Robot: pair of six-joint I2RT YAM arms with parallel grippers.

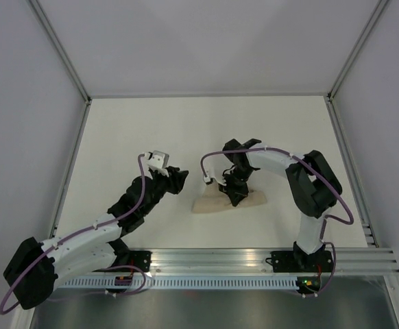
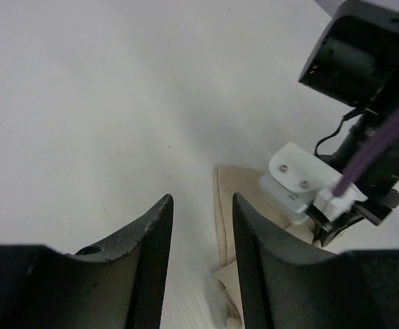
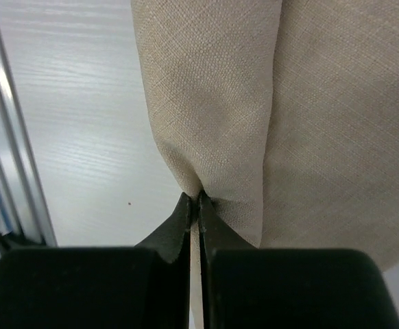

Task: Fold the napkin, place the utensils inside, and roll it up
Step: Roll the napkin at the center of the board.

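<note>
White table (image 1: 151,130), pale grey walls (image 1: 206,41), bundled napkin (image 1: 206,203)

Napkin (image 1: 210,203) on table (image 1: 186,123), right jaws on it, left jaws leftward, apart

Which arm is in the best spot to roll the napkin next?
Probably the right: the right gripper is shut on the napkin, while the left gripper is open, apart from it.

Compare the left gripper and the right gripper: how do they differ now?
The left gripper stands open, holding nothing; the right gripper is shut, pinching the napkin. The left gripper hangs over bare table beside the napkin; the right gripper is on it. Both have black fingers.
</note>
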